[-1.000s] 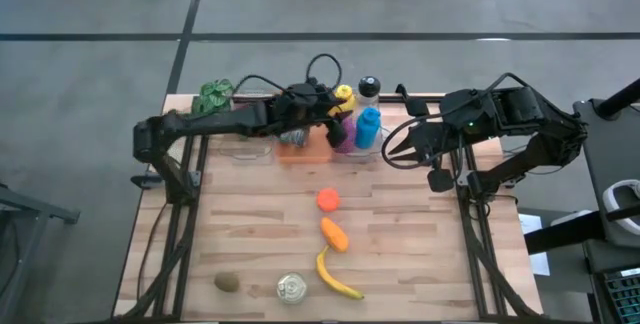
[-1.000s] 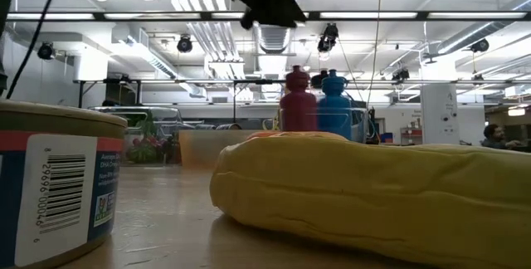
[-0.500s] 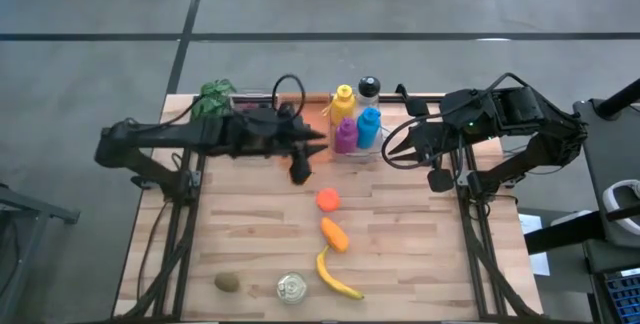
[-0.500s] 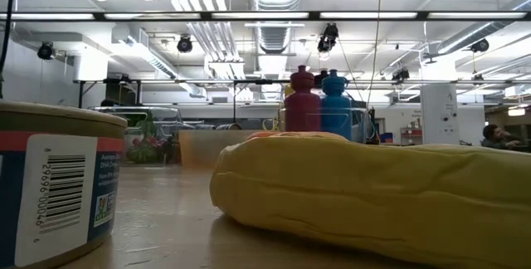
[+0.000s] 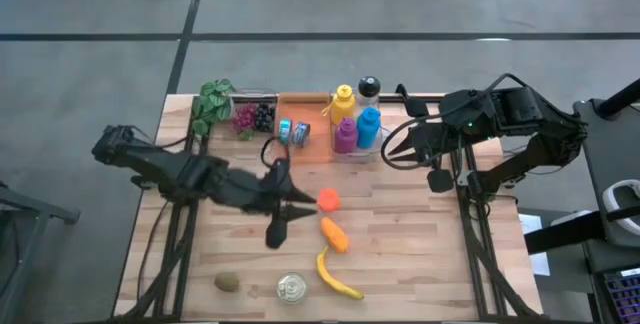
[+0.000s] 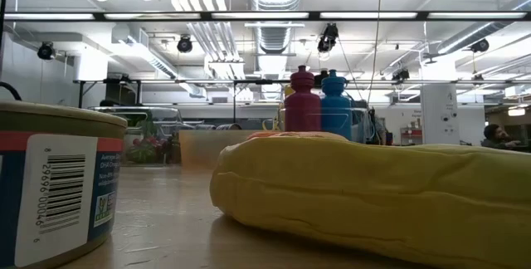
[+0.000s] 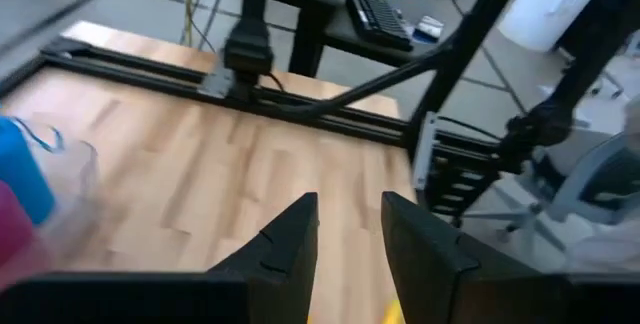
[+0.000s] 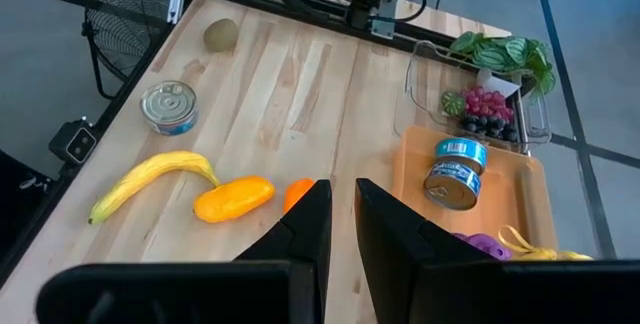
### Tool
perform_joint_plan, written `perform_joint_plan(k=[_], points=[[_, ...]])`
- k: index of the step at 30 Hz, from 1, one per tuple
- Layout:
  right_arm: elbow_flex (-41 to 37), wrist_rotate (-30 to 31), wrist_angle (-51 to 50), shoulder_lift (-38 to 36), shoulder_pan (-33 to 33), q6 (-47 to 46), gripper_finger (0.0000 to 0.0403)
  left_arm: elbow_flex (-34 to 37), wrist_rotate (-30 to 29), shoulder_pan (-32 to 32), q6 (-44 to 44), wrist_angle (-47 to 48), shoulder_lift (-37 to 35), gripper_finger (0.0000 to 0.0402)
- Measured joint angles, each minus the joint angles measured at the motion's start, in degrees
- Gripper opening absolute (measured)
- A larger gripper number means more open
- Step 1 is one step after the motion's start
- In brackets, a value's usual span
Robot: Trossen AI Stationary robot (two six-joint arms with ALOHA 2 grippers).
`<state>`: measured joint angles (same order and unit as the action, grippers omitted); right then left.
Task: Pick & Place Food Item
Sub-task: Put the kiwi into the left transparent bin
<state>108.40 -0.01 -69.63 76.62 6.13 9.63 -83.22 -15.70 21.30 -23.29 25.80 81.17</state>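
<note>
My left gripper point(image 5: 304, 204) hangs over the table's middle, just left of an orange ball point(image 5: 328, 200), open and empty. It also shows in the left wrist view point(image 7: 350, 204). An orange carrot-like piece point(image 5: 334, 234), a banana point(image 5: 336, 276), a tin can point(image 5: 292, 287) and a kiwi point(image 5: 227, 282) lie on the wood nearer the front edge. My right gripper point(image 8: 343, 189) waits shut above the table's far right part point(image 5: 405, 142).
An orange tray point(image 5: 312, 144) at the far edge holds two small cans point(image 5: 293, 130). A clear box point(image 5: 250, 116) holds grapes, with green leaves point(image 5: 212, 100) beside it. Yellow, black-capped, purple and blue bottles point(image 5: 356, 119) stand right of the tray. In the low view the can point(image 6: 54, 186) and banana point(image 6: 373, 194) are close.
My left gripper has drawn back from over the orange tray at the far edge and gone toward the near edge, ending beside the orange ball. It has left the low view. My right arm has kept still.
</note>
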Motion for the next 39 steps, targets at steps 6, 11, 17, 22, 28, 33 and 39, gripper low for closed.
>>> perform_joint_plan(k=[6, 11, 17, 22, 28, 33, 39], points=[[-0.36, -0.50, -0.22, -0.02, 0.56, -0.55, 0.0044, 0.02, -6.94, 7.37, -8.18, 3.87, 0.48, 0.0108], [-2.29, -1.26, -0.20, -0.02, 2.38, -0.67, 0.0043, 0.00, -11.31, 13.47, -13.90, 7.73, 0.76, 0.0073], [-5.05, -4.43, 1.75, 0.00, 4.61, -3.77, 0.0044, 0.02, -11.44, 18.71, -19.68, 13.82, 1.40, 0.0026], [-6.82, -4.61, 7.00, 0.00, 6.09, -7.39, 0.0044, 0.24, -3.33, 23.13, -29.29, 21.11, 3.51, 0.0004], [-8.03, -4.58, 13.08, 0.14, 6.38, -8.37, 0.0043, 0.65, 5.06, 28.60, -37.57, 24.63, 7.23, 0.0004], [-8.13, -4.55, 15.07, 0.15, 6.36, -8.19, 0.0043, 3.63, 13.12, 32.05, -45.69, 24.26, 11.09, 0.0004], [-8.13, -4.52, 15.32, 0.15, 6.36, -7.87, 0.0044, 8.42, 23.69, 33.51, -52.17, 19.50, 15.94, 0.0003]])
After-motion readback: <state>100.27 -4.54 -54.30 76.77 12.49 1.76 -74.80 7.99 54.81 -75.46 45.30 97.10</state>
